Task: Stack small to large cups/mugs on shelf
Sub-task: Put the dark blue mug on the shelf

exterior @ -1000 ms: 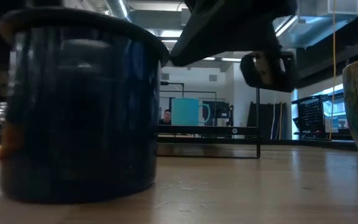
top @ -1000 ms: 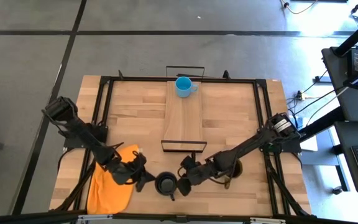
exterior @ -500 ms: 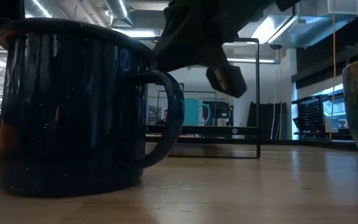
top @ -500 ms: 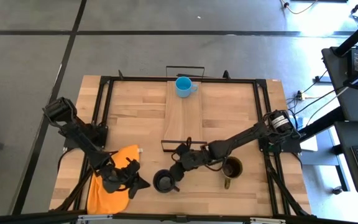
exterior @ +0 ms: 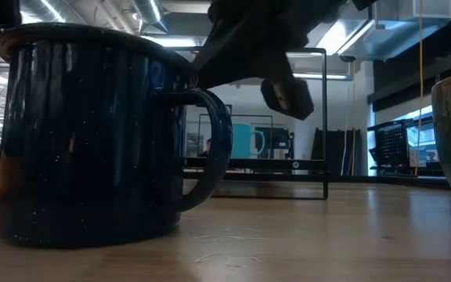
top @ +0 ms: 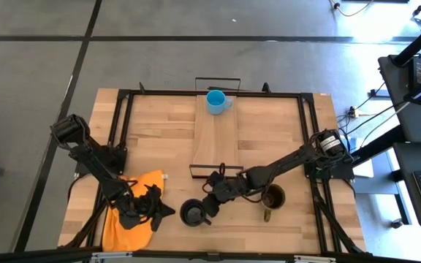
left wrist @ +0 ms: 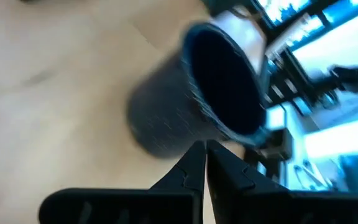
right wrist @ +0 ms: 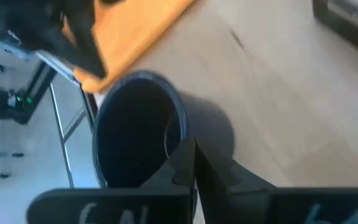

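The black cup point(top: 192, 212) stands upright on its base near the table's near edge and fills the low view point(exterior: 92, 133), its handle point(exterior: 210, 149) turned to the right. My left gripper point(top: 168, 212) is shut just left of the cup; its tips point(left wrist: 204, 149) point at the cup's wall point(left wrist: 166, 118), and I cannot tell if they touch. My right gripper point(top: 209, 204) is shut at the cup's far-right side. The olive-yellow cup point(top: 272, 197) stands to the right. The light-blue cup point(top: 215, 101) stands on the far end of the shelf point(top: 216, 139). My right gripper's shut fingers point(right wrist: 188, 155) lie against the black cup's rim point(right wrist: 179, 118) above the handle, slanting down from the table's right and far side. The cup stays upright with its base on the table.
An orange cloth point(top: 130, 215) lies under my left arm at the table's near left. The shelf's near wire frame point(top: 216, 172) stands just beyond my right gripper. Bare wood lies left and right of the shelf.
My right gripper has moved from the black cup's near right toward the far and left side, ending at its rim. The cup has turned about on the table, its handle swinging round to the right. My left gripper has drawn back a little toward the table's left edge.
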Tool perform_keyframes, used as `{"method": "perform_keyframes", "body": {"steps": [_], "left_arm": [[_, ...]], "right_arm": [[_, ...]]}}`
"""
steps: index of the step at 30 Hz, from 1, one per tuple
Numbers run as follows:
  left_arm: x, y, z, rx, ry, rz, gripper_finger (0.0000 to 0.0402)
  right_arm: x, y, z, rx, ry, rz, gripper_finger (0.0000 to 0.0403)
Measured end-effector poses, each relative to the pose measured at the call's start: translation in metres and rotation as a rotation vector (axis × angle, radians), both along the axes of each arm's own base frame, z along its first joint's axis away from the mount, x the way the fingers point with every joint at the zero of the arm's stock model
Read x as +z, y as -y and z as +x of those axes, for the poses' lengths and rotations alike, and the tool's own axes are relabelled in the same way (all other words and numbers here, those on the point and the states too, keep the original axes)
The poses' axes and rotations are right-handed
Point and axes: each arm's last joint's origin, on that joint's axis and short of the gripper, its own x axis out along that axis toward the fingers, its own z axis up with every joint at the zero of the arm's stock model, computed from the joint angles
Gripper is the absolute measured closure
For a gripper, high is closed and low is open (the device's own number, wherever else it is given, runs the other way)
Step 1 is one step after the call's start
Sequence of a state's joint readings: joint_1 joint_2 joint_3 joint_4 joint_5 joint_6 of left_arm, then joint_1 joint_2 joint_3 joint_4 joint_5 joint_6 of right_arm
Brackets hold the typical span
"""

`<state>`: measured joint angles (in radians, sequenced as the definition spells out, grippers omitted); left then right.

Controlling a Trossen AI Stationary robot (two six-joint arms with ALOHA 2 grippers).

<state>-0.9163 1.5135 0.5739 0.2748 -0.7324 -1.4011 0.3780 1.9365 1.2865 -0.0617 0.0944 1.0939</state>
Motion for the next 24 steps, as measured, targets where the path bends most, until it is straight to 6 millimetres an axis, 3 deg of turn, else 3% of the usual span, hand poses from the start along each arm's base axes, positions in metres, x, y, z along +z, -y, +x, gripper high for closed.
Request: {"method": "perform_keyframes", "body": {"steps": [13,24], "left_arm": [[-0.008,-0.031,0.024,0.074,-0.11,0.054,0.0393],[-0.001,-0.026,0.028,0.02,-0.055,0.013,0.0393]], "right_arm": [[-0.002,-0.026,-0.013,0.054,-0.065,0.085,0.0391],[-0.001,-0.014,-0.008,0.0,-0.045,0.056,0.0391]]}}
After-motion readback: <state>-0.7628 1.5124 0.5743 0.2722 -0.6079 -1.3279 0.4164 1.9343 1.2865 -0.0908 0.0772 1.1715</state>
